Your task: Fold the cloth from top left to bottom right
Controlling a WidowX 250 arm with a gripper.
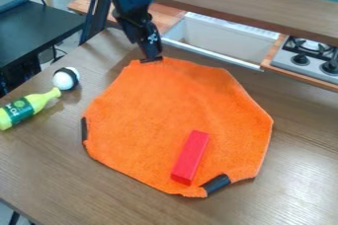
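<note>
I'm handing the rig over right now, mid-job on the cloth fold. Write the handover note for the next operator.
Gripper: at the top-left part of the orange cloth's edge; whether it has a hold is unclear.
Cloth: spread out on the table, with a red block lying on its lower part.
Done: gripper is at the cloth's edge; no fold across yet.
Left: make sure the edge is held, bring it over to the bottom right, release. The block may end up under the fold or make it uneven.
</note>
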